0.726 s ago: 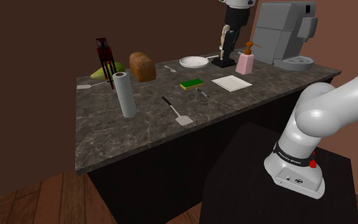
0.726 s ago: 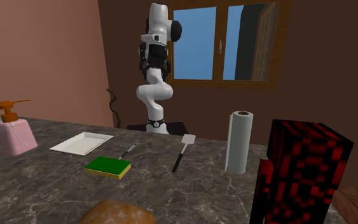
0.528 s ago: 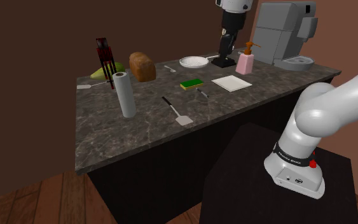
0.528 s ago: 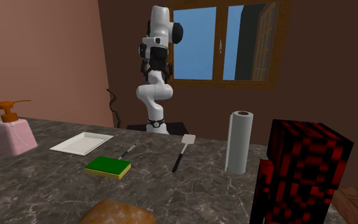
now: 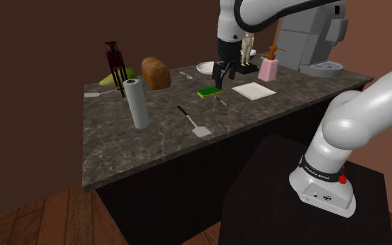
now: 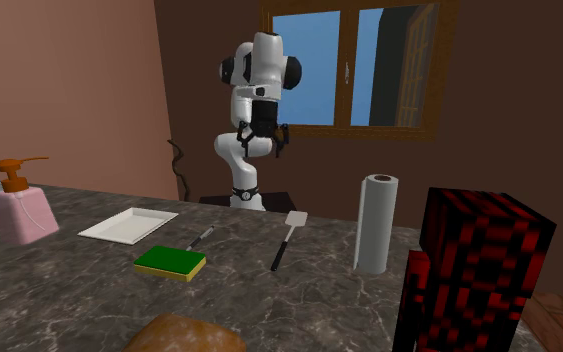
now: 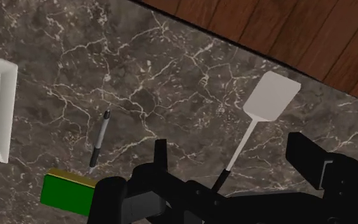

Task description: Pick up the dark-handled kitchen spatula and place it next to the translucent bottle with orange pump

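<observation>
Hanging over the dark marble counter [image 5: 118, 149], the black gripper [image 5: 223, 78] points downward above the spatula, and its claw is wide, both fingers standing well apart with nothing between them. From the hand's own camera the gripper [image 7: 233, 151] looks down at the spatula [image 7: 270, 97], which touches neither finger.

The spatula [image 5: 191, 120] lies flat on the stone, its pale blade toward the counter's front edge and its dark handle pointing back toward the sponge. It sits between the upright paper towel roll [image 5: 136, 103] and a small pen [image 5: 221, 101]. Across the counter, the second exterior view has the spatula [image 6: 287, 238] just beside the roll [image 6: 375, 236].

The pink translucent bottle [image 5: 268, 67] with its orange pump stands well apart from the spatula, beyond the white tray [image 5: 253, 90] and near the grey coffee machine [image 5: 312, 35]. A loaf of bread [image 5: 156, 72] stands farther back.
</observation>
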Controlling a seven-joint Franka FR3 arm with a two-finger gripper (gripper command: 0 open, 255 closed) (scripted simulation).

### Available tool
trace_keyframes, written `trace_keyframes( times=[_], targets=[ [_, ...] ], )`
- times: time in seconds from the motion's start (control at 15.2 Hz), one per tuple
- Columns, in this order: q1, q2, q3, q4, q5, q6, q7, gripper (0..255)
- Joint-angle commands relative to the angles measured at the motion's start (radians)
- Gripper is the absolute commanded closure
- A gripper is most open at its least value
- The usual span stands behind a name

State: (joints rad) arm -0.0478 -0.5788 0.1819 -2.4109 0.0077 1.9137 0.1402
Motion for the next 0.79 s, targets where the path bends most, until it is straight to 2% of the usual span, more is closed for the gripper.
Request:
trace_keyframes(
  times=[0.0,0.4,0.73],
  targets=[
    [-0.012,0.067,0.026,0.007,0.01,0.057,0.069,0],
    [-0.047,0.284,0.097,0.059,0.008,0.212,0.274,0],
    [-0.07,0.483,0.136,0.142,-0.033,0.318,0.452,0]
  ],
)
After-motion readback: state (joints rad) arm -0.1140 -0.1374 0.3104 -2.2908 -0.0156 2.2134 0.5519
